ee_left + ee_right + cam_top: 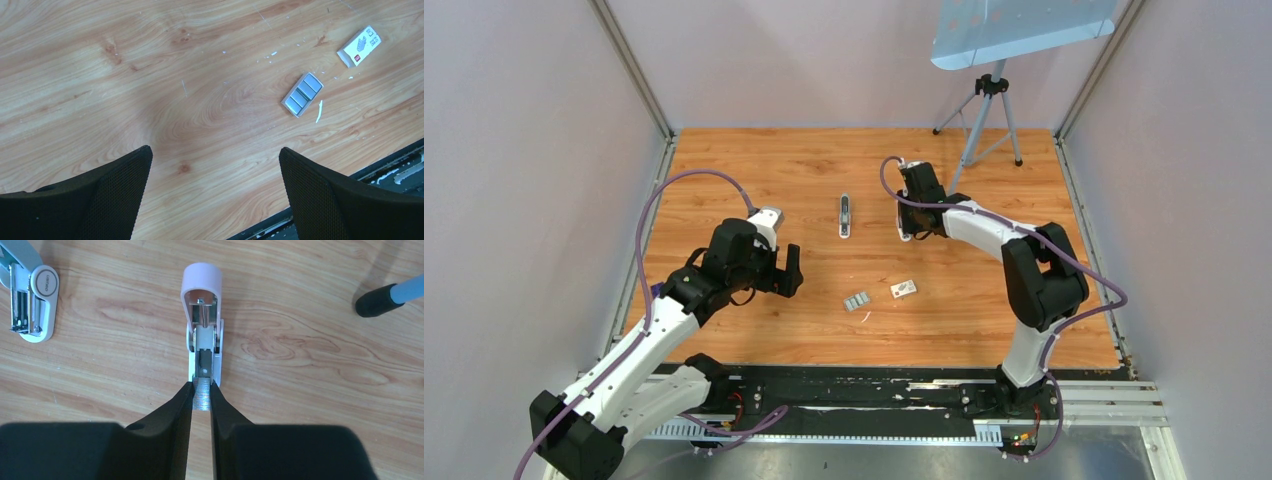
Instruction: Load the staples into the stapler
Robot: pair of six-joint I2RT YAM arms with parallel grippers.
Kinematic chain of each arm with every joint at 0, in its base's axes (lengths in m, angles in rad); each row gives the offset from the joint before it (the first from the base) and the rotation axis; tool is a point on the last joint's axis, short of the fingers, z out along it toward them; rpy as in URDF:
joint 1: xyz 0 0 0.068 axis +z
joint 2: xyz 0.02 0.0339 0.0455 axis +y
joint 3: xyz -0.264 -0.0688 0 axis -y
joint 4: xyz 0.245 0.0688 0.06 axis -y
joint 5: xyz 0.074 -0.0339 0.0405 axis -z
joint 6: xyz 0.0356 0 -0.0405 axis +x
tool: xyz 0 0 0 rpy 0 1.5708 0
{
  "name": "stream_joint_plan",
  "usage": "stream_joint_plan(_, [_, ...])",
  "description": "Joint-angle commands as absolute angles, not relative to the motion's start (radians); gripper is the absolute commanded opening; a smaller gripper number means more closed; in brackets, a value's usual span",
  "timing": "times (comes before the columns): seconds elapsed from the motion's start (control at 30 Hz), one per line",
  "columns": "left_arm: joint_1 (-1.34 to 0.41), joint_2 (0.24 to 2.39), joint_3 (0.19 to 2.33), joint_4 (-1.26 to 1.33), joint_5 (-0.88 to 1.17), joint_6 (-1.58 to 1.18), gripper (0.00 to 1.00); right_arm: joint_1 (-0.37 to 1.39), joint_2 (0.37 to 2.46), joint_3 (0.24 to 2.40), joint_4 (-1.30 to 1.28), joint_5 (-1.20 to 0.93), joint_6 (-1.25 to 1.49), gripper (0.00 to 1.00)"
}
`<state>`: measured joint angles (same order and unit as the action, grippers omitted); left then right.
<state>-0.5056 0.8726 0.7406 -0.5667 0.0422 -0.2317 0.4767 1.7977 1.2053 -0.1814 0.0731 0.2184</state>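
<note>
A: L to R, what have we got?

B: Our left gripper (214,154) hangs over the left half of the table (724,170), jaws wide apart, nothing btwn them. To its right, towards the near edge, lie the spare staples (302,94), a few grey strips side by side, w/ a small white box (359,46) near them. Nothing touches either.

A: And the staplers?

B: We see two. The blue-grey stapler (27,305) lies open at abt the table's centre, on its own. Right of it, near but apart, the pink stapler (202,315) is opened out flat, metal channel bare.

A: Which step are we on?

B: Insertion, we'd say. Our right gripper (202,388) is clenched on one strip of staples (202,397), lined up w/ the pink stapler's channel and right at its near mouth. We can't tell whether the strip's tip is inside yet.

A: Next move?

B: Prob. a slow, straight push along the channel, keeping the strip level so it doesn't jam or snap. Then we let go and shut the top. Nothing holds the pink stapler, so it may slide. Our left arm could steady it.

A: Anything further right?

B: Only a tripod (990,88) by the far edge, towards the right corner, well apart from the work.
</note>
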Motion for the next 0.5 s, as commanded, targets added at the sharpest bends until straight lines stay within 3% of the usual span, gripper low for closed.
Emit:
stream_joint_plan(0.0, [-0.509,0.871,0.741,-0.574,0.034,-0.218,1.0,0.456,1.83,1.24,-0.149,0.034,0.204,0.2])
stream_joint_plan(0.47, [-0.509,0.866,0.744,-0.577,0.017,-0.218,1.0,0.432,1.854,1.236,-0.114,0.016,0.201,0.19])
